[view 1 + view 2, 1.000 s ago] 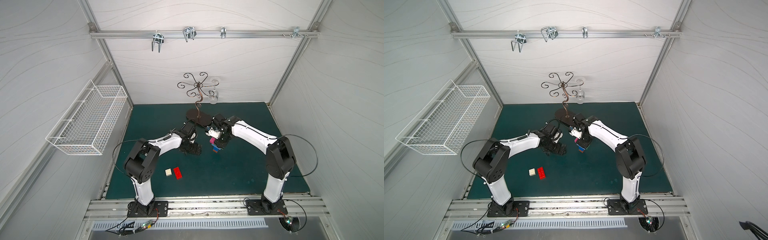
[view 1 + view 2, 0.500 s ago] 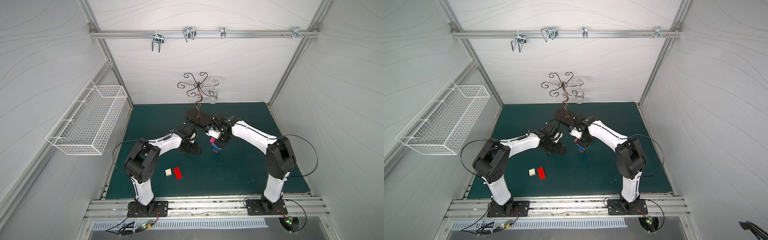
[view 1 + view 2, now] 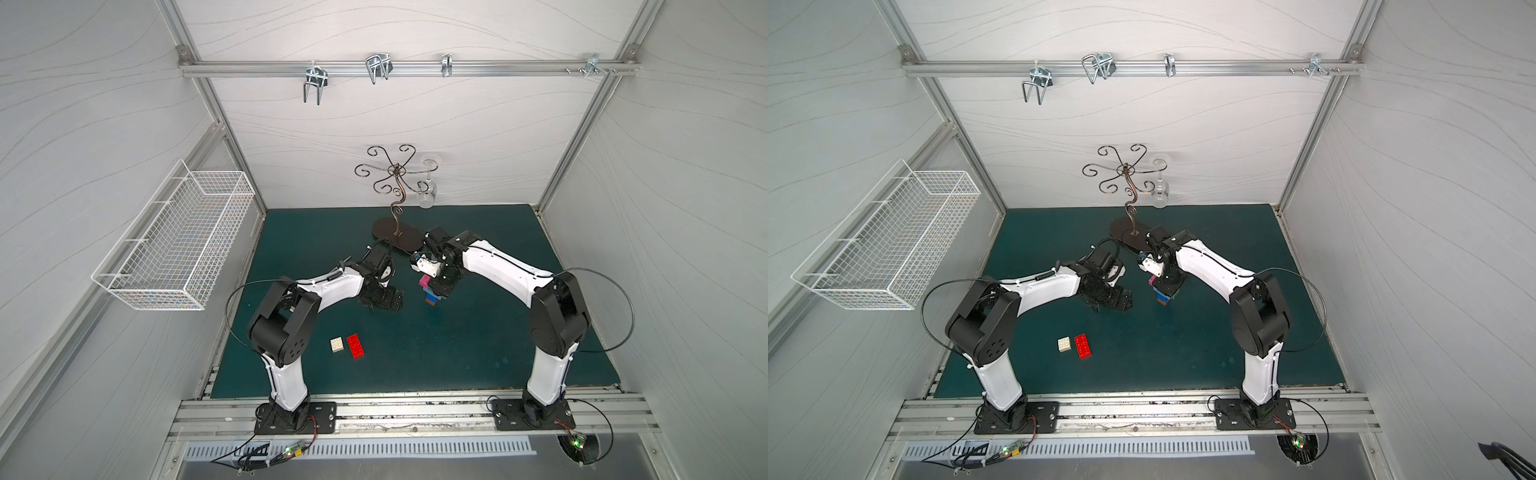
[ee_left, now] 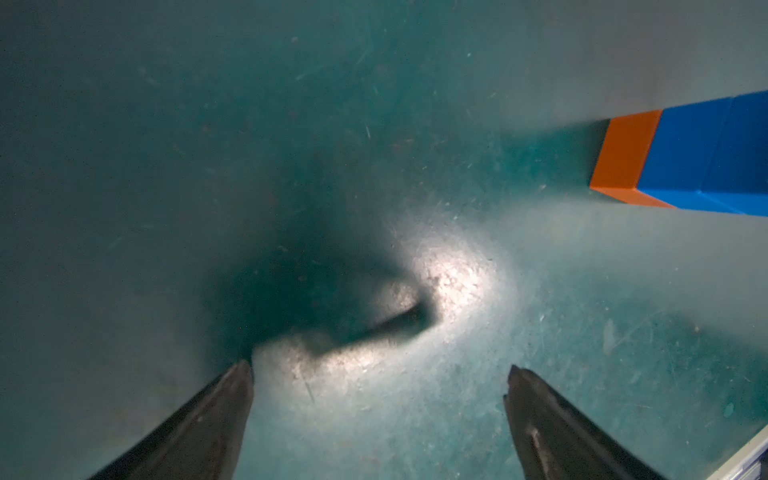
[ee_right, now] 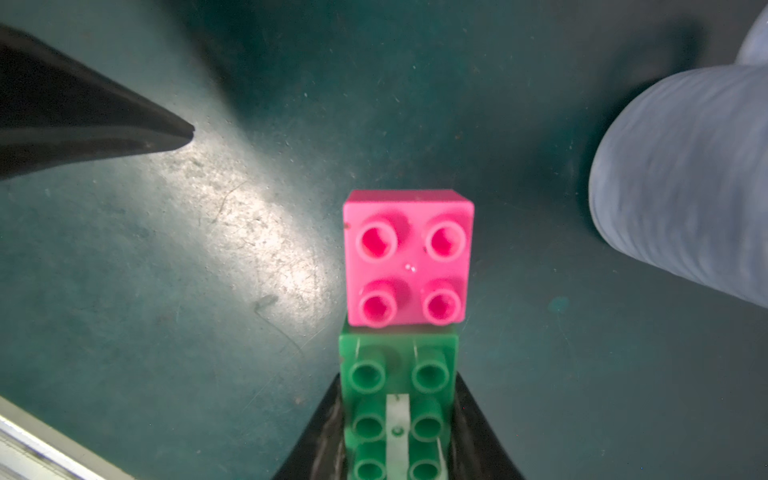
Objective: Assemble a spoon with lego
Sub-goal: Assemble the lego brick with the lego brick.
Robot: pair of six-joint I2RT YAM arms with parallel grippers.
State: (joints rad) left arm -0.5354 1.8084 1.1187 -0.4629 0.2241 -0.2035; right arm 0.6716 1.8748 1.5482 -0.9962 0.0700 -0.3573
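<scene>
My right gripper (image 5: pixel 397 382) is shut on the long green brick (image 5: pixel 397 411) of the spoon (image 3: pixel 430 291), which stands upright near the mat's middle. A pink brick (image 5: pixel 407 257) sits on the green one's far end. Below them the stem shows two blue bricks (image 4: pixel 706 158) and an orange end (image 4: pixel 623 158) down at the mat. My left gripper (image 4: pixel 376 370) is open and empty just left of the build, low over the mat (image 3: pixel 384 299). A white brick (image 3: pixel 337 345) and a red brick (image 3: pixel 356 345) lie loose side by side nearer the front, seen in both top views (image 3: pixel 1064 345).
A scrolled metal stand (image 3: pixel 395 237) with a hanging glass (image 3: pixel 427 199) rises just behind both grippers. A white wire basket (image 3: pixel 183 241) hangs on the left wall. In the right wrist view, one left fingertip (image 5: pixel 104 116) and a blurred grey rounded shape (image 5: pixel 685 187) flank the build.
</scene>
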